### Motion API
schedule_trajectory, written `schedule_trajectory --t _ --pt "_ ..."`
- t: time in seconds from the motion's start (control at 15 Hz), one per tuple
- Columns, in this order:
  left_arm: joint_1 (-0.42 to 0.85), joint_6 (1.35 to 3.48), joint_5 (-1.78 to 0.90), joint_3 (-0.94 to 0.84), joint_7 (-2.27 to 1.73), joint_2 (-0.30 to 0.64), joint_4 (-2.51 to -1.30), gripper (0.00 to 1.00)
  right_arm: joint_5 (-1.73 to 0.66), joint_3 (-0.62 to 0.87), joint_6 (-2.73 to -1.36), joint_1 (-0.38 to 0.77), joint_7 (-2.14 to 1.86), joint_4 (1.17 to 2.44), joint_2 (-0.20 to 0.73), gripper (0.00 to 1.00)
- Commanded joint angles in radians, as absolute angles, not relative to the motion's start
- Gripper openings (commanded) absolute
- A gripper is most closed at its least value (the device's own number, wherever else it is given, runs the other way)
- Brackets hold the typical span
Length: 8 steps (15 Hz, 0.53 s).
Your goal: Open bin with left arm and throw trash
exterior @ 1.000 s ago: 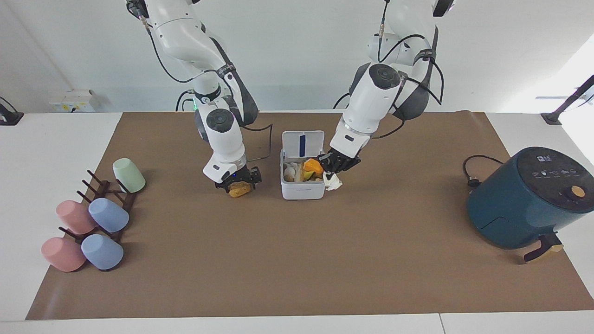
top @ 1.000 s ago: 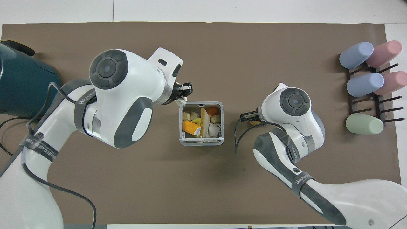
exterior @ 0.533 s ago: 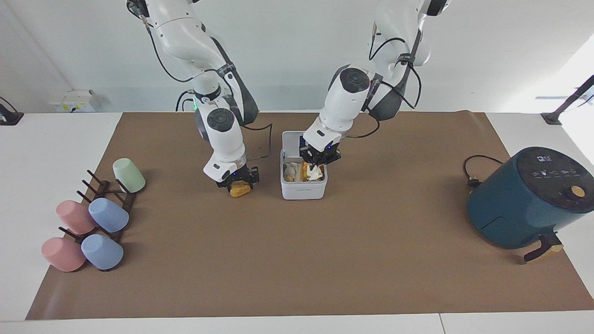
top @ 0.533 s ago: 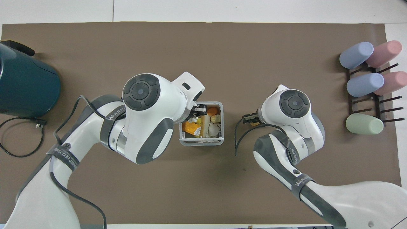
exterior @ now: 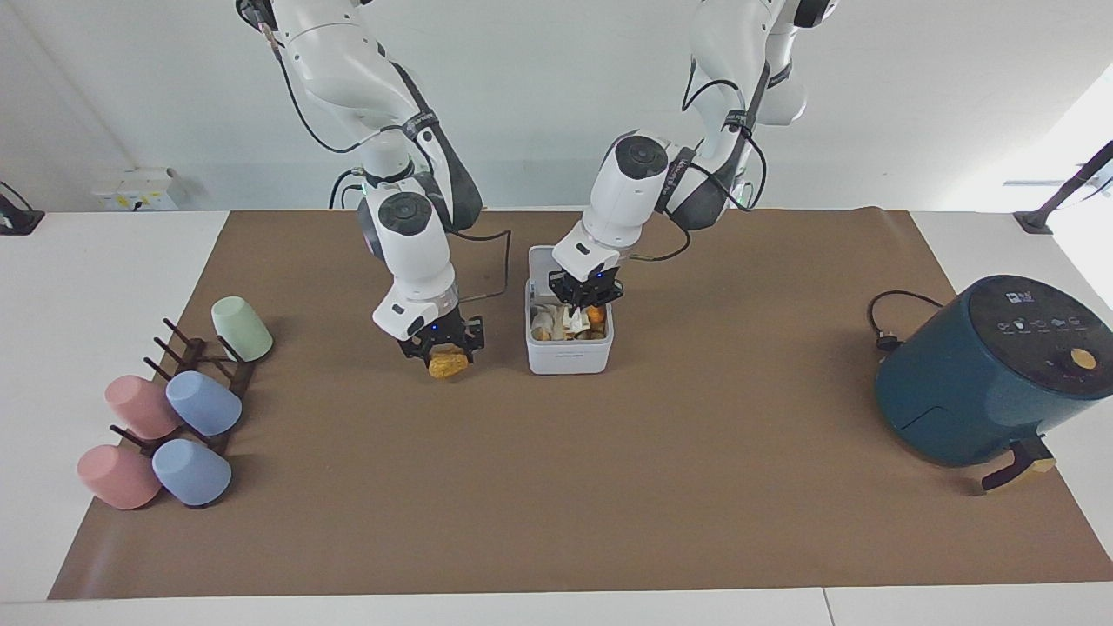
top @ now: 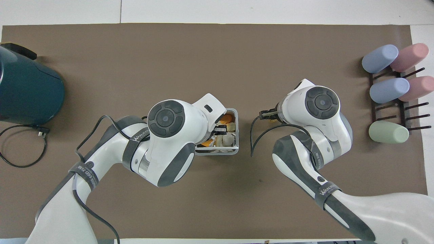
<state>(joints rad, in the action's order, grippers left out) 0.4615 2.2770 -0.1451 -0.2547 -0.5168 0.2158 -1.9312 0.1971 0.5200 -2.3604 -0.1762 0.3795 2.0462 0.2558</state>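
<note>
Left gripper [exterior: 584, 306] pinches white paper wad [exterior: 575, 320] directly over open small white square plastic bin [exterior: 569, 356]; right gripper [exterior: 442, 346] clamps golden-brown lump [exterior: 447, 362] beside it.

We see a brown mat [exterior: 556, 487] covering most of the white table [exterior: 96, 287]. Toward the right arm's end, a dark wooden peg rack [exterior: 204, 369] lies on the mat with five pastel cups on it: a green cup [exterior: 242, 329] nearest the robots, then a pink cup [exterior: 139, 406] beside a blue cup [exterior: 203, 402], and farthest from the robots another pink cup [exterior: 117, 476] touching another blue cup [exterior: 191, 472]. Toward the left arm's end we find a dark teal round appliance [exterior: 991, 369], its black cord [exterior: 887, 322] curled on the mat just beside it, nearer the robots.
</note>
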Motion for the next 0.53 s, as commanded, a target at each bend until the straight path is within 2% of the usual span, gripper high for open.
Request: schedule_trajectory --t 0.0,0.27,0.47 --pt "0.472 2.292 -0.173 -0.239 -0.505 0.198 -1.957 1.0 0.201 0.538 -2.258 -0.178 0.457 1.965 0.238 0.0" --pt "0.46 2.234 -0.175 -0.241 -0.511 0.192 -1.915 1.0 0.032 0.554 -2.129 -0.167 0.497 1.82 0.248 0.0" --pt "0.43 2.122 -0.201 -0.239 -0.511 0.184 -1.84 1.0 0.017 0.555 -2.16 -0.144 0.592 1.804 0.252 0.0"
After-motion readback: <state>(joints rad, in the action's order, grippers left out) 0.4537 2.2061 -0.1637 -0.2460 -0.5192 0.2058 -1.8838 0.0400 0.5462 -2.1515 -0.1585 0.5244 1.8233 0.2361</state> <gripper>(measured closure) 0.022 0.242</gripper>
